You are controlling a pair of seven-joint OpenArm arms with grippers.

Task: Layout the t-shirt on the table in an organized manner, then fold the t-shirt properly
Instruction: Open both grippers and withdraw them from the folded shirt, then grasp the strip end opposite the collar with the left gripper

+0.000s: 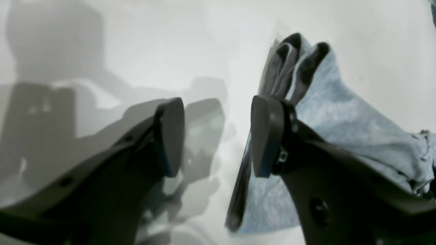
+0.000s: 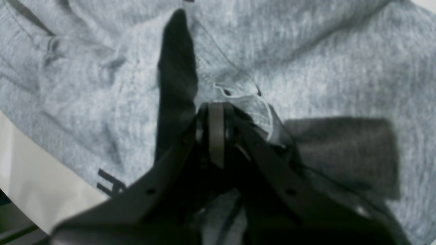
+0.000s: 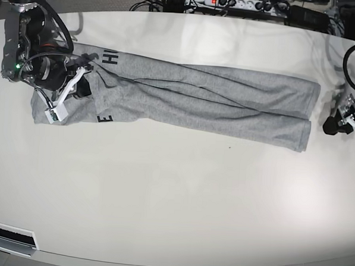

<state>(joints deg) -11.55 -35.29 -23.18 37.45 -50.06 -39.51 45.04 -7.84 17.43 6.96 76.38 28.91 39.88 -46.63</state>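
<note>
Since the soft, wrinkly heather-grey cotton t-shirt (image 3: 185,100) drapes limply along the glossy off-white table (image 3: 173,210), hems grip best; right gripper (image 2: 216,112) pinches its fabric, left gripper (image 1: 218,136) gapes empty.

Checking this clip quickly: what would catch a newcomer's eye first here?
The grey t-shirt stretched in a long narrow band across the far half of the white table. At its lettered end, on the base view's left, the right gripper is pinched shut on a fold of cloth, while the left gripper hangs open beside the other end.
</note>
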